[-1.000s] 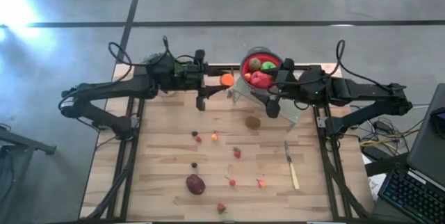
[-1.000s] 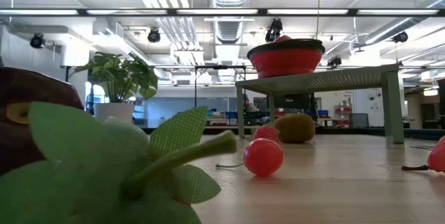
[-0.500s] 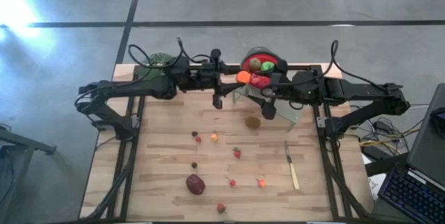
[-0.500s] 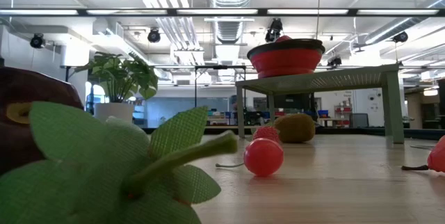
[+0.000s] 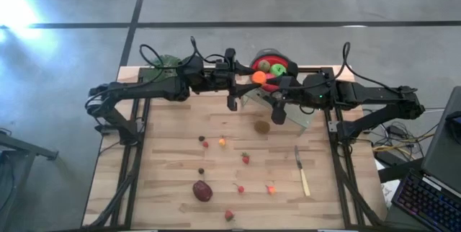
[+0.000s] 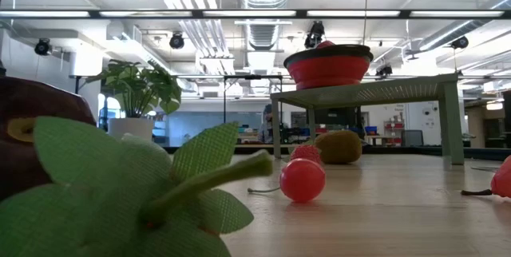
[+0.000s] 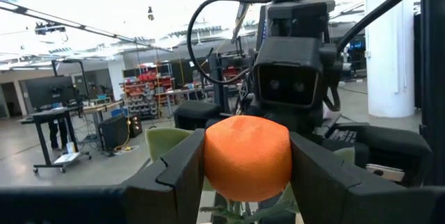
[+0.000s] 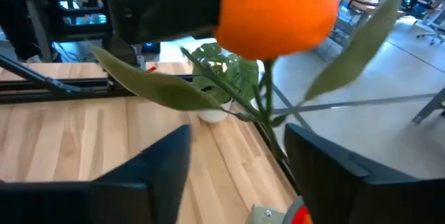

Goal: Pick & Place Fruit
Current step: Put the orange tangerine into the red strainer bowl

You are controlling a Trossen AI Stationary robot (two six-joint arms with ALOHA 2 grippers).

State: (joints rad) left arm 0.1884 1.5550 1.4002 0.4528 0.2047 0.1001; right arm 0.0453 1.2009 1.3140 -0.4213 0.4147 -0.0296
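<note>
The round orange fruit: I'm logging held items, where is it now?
In the high view the round orange fruit sits clamped in the left gripper, above the back of the table beside the red bowl.

Two dark jointed arms (black throughout), looping black cables

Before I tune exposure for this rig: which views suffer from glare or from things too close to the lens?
High view: glare at the left edge, over the floor. Low view: bright ceiling lights, and a fabric leaf looms soft against the lens. Right wrist view: the orange held in the left gripper fills the top, blurred.
</note>
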